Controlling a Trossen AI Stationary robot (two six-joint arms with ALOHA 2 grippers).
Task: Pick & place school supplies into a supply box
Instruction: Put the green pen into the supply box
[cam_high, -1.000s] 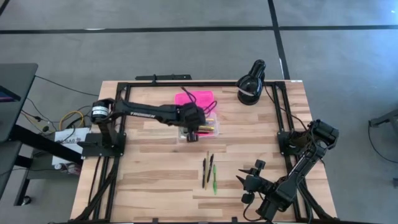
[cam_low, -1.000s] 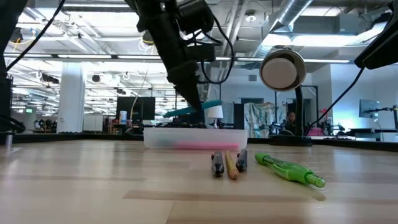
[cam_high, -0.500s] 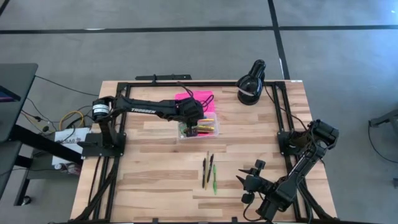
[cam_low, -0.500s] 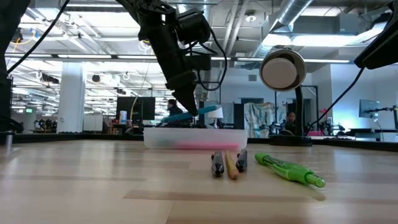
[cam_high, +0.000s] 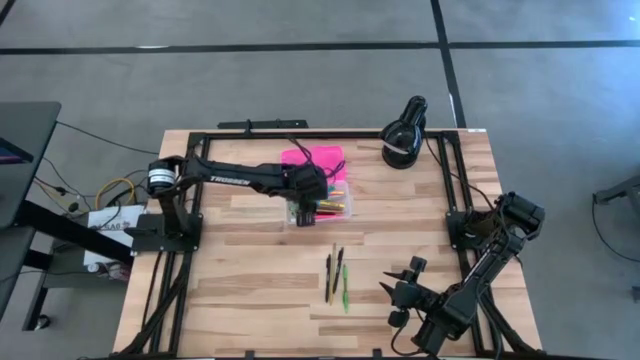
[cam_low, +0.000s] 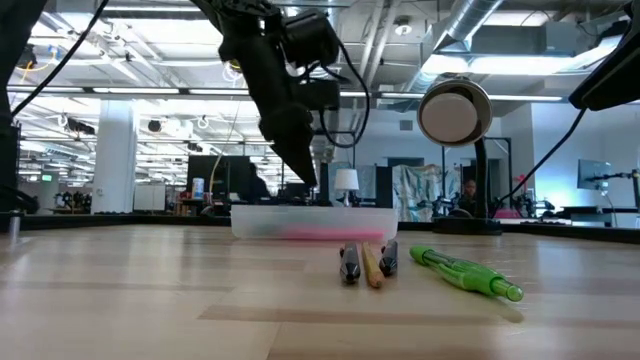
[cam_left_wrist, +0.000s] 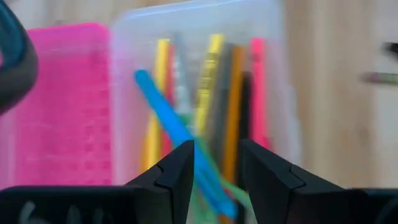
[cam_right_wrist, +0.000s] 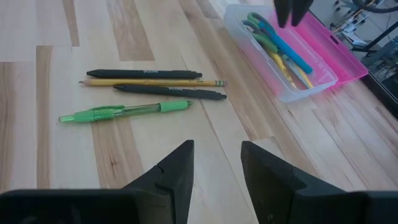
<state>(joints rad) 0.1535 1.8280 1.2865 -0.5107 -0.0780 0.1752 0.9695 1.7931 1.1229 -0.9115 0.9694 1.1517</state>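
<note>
The supply box has a clear base (cam_high: 330, 208) holding several pens, with its pink lid (cam_high: 315, 158) lying open on the far side. A blue pen (cam_left_wrist: 168, 118) lies slanted on top of the others, and green-handled scissors (cam_right_wrist: 260, 26) lie at one end. My left gripper (cam_left_wrist: 216, 155) hangs open just above the base (cam_low: 312, 186) and holds nothing. Two black pens (cam_right_wrist: 171, 91), a yellow pencil (cam_right_wrist: 152, 82) and a green pen (cam_high: 346, 288) lie on the table nearer the front. My right gripper (cam_right_wrist: 216, 168) waits open at the near right.
A black round lamp (cam_high: 404, 138) stands at the far right corner of the table. Black frame rails (cam_high: 452, 180) run along the table's sides. Bare wood lies between the box and the loose pens.
My left gripper has opened over the box and let go of the blue pen. The pen, which was held slanted above the base, has dropped in and now lies on the other pens.
</note>
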